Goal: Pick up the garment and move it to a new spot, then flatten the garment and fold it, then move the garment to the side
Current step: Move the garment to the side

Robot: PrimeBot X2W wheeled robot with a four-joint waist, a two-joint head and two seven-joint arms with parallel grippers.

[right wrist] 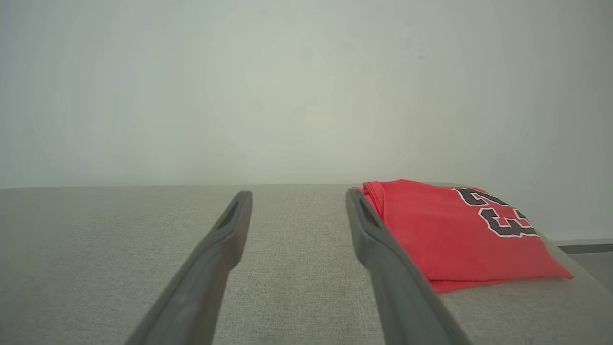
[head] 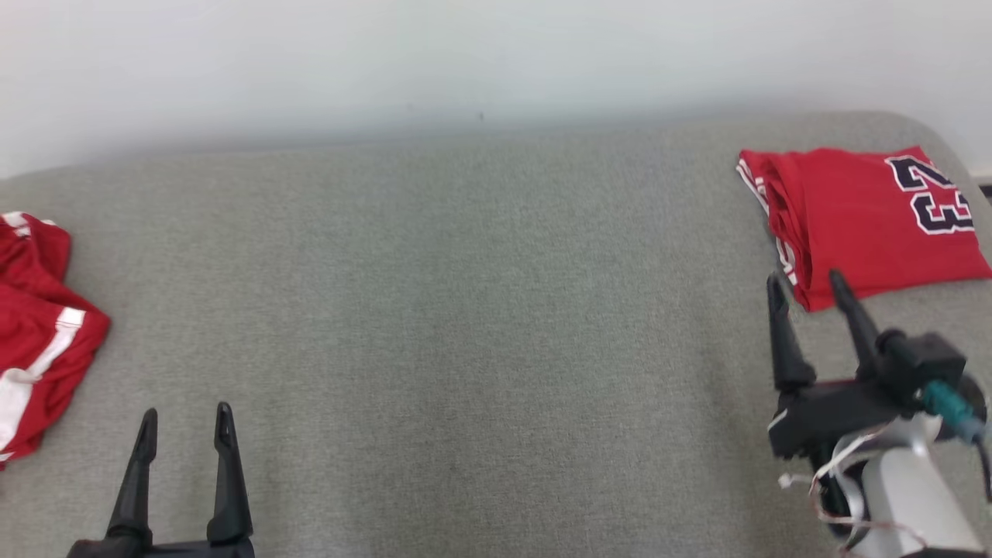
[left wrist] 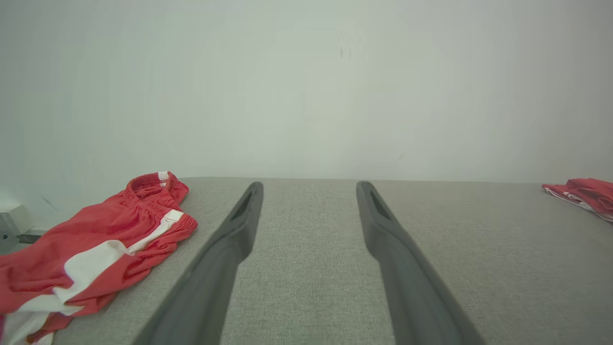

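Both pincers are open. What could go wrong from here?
The right pincer stands close to the folded jersey; a careless move may snag its edge and undo the fold. The crumpled shorts lie near the left edge of the grey surface; a poor grasp may push them off.

Both claws are wide open and holding nothing. The left claw (head: 186, 411) sits at the lower left of the head view, its two dark fingers pointing pretty much straight up the frame and nearly parallel, with just a bit of the black base showing. The right claw (head: 806, 277) is further forward on the right side, leaning a touch toward the left. Behind it you get the black wrist housing (head: 837, 418), a teal plug (head: 949, 407), some loose white wires (head: 829, 465) and the pale forearm (head: 907, 496). Both wrist views show the fingers (left wrist: 230, 244) spread well apart.
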